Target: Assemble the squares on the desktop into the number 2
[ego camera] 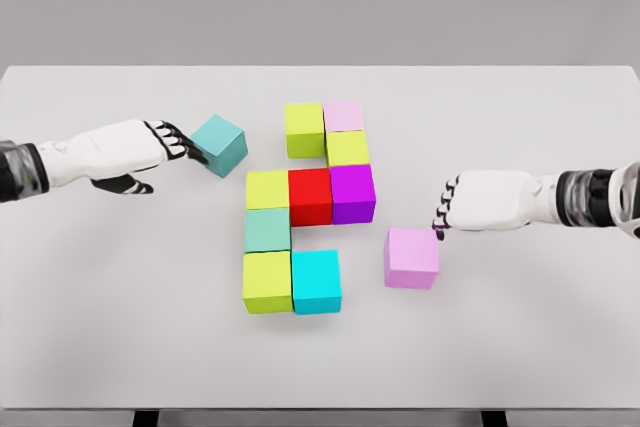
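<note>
Several coloured cubes sit joined at the table's middle: a yellow-green cube (304,129) and a pink cube (344,115) at the top, and a second yellow-green cube (347,148) under the pink one. Below runs a row of yellow-green (267,189), red (310,195) and purple (352,192). A teal-green cube (267,229) follows, then yellow-green (267,281) beside cyan (316,281). A loose teal cube (220,144) lies tilted at the upper left; my left hand (176,147) is open, fingertips against its left face. A loose lilac cube (411,257) lies at the right; my right hand (444,211) hangs open at its upper right corner.
The white table (120,327) reaches across the whole view, its front edge near the picture's bottom. Both forearms come in low from the sides.
</note>
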Action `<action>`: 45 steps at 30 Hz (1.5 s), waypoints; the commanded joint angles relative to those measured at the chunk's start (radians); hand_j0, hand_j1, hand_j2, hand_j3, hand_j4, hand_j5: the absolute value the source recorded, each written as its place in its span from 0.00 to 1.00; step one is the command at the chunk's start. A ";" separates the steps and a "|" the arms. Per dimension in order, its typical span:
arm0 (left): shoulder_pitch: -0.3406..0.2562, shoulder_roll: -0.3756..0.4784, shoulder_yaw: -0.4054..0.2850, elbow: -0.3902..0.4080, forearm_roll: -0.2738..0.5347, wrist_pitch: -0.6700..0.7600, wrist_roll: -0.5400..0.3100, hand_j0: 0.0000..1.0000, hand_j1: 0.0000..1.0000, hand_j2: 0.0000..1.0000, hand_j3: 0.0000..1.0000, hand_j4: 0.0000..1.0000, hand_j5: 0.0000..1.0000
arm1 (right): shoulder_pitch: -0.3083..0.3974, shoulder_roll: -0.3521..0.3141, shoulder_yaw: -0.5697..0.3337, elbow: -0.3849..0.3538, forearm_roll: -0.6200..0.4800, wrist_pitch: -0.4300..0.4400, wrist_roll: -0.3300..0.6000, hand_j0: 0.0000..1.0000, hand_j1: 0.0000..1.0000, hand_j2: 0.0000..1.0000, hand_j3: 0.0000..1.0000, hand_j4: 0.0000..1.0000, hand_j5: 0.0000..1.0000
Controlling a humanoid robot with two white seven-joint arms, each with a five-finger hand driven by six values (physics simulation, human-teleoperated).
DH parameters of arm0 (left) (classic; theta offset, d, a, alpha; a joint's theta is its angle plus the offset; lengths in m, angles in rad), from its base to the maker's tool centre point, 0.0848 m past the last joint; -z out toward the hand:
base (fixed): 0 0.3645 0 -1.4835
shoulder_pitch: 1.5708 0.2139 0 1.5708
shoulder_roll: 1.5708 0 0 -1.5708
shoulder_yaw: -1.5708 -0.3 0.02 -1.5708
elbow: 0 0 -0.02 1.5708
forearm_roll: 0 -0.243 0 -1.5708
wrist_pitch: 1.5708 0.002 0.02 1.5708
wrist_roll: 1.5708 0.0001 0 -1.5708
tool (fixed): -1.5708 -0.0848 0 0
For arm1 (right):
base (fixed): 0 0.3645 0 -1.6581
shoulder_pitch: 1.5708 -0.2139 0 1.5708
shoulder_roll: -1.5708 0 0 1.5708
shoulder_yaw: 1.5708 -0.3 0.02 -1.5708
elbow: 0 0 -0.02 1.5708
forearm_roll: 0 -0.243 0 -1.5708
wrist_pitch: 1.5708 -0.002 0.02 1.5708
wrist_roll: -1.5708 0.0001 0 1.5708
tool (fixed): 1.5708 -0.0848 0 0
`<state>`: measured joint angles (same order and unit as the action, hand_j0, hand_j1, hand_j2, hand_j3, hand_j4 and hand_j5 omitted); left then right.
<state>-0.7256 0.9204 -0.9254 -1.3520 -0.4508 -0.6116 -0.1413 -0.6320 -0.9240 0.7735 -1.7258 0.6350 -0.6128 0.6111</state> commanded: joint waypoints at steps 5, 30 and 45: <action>-0.011 -0.015 0.000 0.024 0.006 0.001 0.000 0.86 0.86 0.86 0.86 0.86 0.86 | 0.000 -0.010 0.001 -0.028 -0.008 0.002 0.000 0.59 0.59 0.59 0.59 0.59 0.59; -0.023 0.006 -0.004 0.056 0.014 0.001 -0.001 0.87 0.87 0.87 0.87 0.87 0.87 | 0.000 0.028 0.010 -0.040 -0.014 0.002 0.000 0.59 0.59 0.59 0.59 0.59 0.59; -0.025 -0.034 -0.035 0.119 0.003 0.001 -0.001 0.87 0.87 0.87 0.87 0.87 0.87 | 0.008 -0.030 -0.010 -0.038 -0.018 0.002 0.000 0.59 0.59 0.59 0.59 0.59 0.59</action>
<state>-0.7501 0.8933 -0.9577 -1.2424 -0.4535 -0.6116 -0.1431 -0.6243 -0.9390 0.7692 -1.7637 0.6211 -0.6127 0.6111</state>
